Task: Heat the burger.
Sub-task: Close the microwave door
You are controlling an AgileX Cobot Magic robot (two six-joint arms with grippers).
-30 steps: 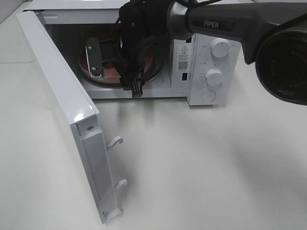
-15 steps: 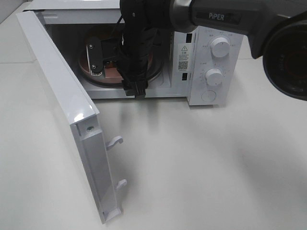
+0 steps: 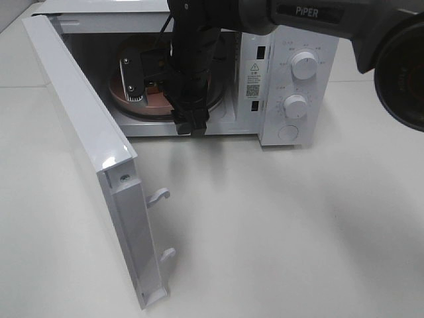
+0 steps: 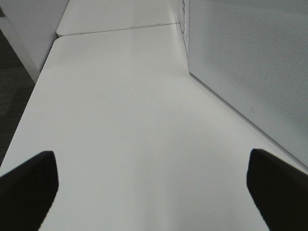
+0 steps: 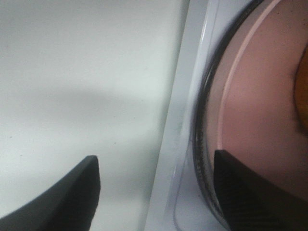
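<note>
The microwave [image 3: 265,99] stands with its door [image 3: 86,126] swung wide open. A salmon-pink plate [image 3: 156,101] lies on the turntable inside. In the exterior high view my right arm hides the burger. The right wrist view shows only an orange sliver of the burger [image 5: 303,96] on the plate [image 5: 260,110]. My right gripper [image 3: 162,99] hangs open at the oven mouth, straddling the front sill [image 5: 178,134], with nothing between its fingers. My left gripper [image 4: 154,192] is open over bare table beside the door's perforated panel [image 4: 250,62], holding nothing.
The open door juts toward the table's front left, with two latch hooks [image 3: 159,195] on its edge. Two white knobs [image 3: 305,65] sit on the control panel at the right. White table [image 3: 298,232] spreads in front of the oven.
My right arm has shifted slightly to the right at the oven mouth, and its fingers stand a touch wider. The plate and the door have not moved.
</note>
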